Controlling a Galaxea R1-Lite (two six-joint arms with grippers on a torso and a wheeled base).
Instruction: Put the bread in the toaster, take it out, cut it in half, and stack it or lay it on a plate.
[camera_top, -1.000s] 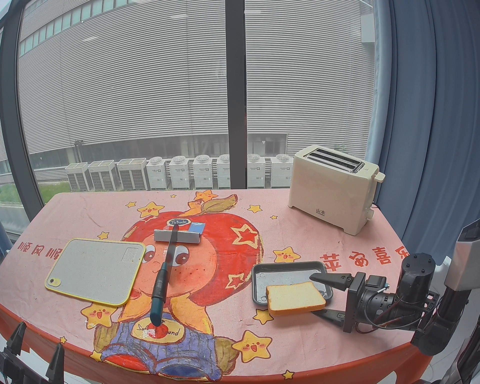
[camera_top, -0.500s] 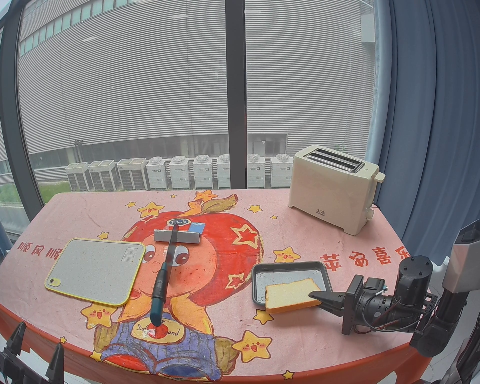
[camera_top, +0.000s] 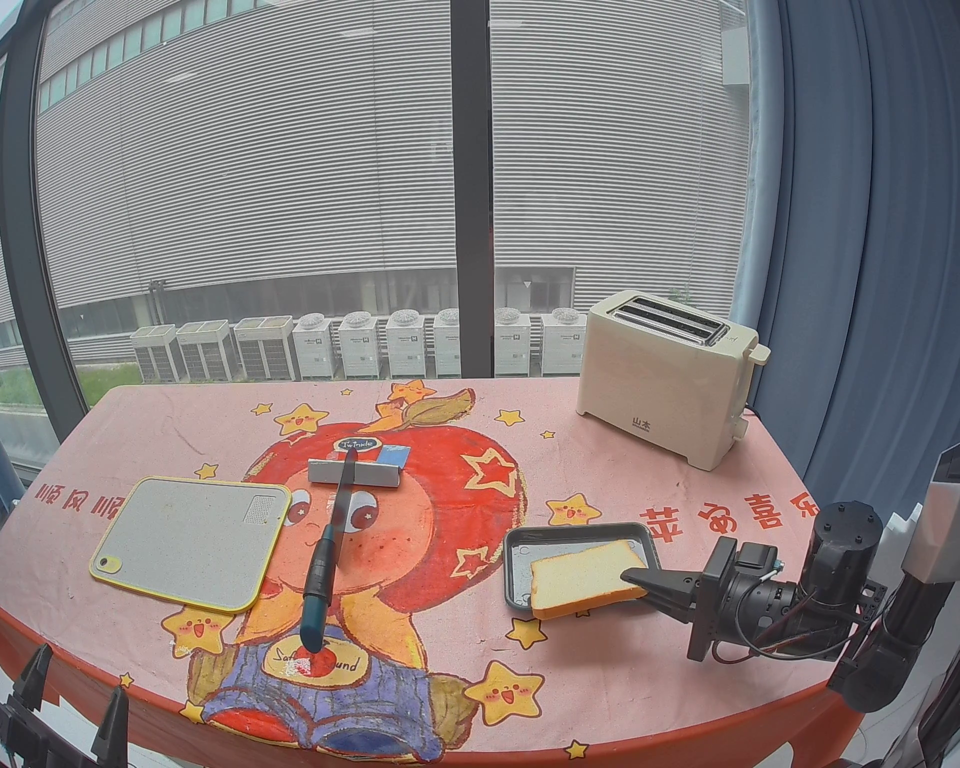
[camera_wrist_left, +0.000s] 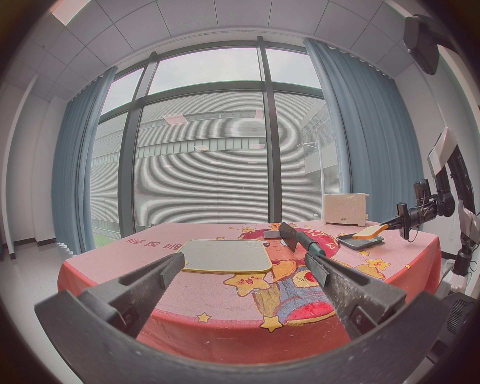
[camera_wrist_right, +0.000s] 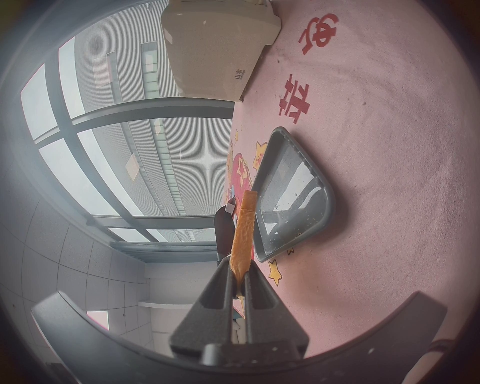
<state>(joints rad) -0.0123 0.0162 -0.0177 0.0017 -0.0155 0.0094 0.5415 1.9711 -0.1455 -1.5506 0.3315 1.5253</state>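
As bread (camera_top: 582, 578) was clamped by one edge in right gripper (camera_top: 634, 582), tearing or slipping above tray (camera_top: 560, 545) was judged likely.

There is one bread slice (camera_top: 585, 578), one toaster (camera_top: 665, 375), one grey tray (camera_top: 512, 570), one knife (camera_top: 325, 560), one yellow-edged cutting board (camera_top: 190, 540) and one small knife rest (camera_top: 375, 473), each kind single.

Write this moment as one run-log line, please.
right gripper: shut on bread, over tray | left gripper: open, empty | toaster: empty
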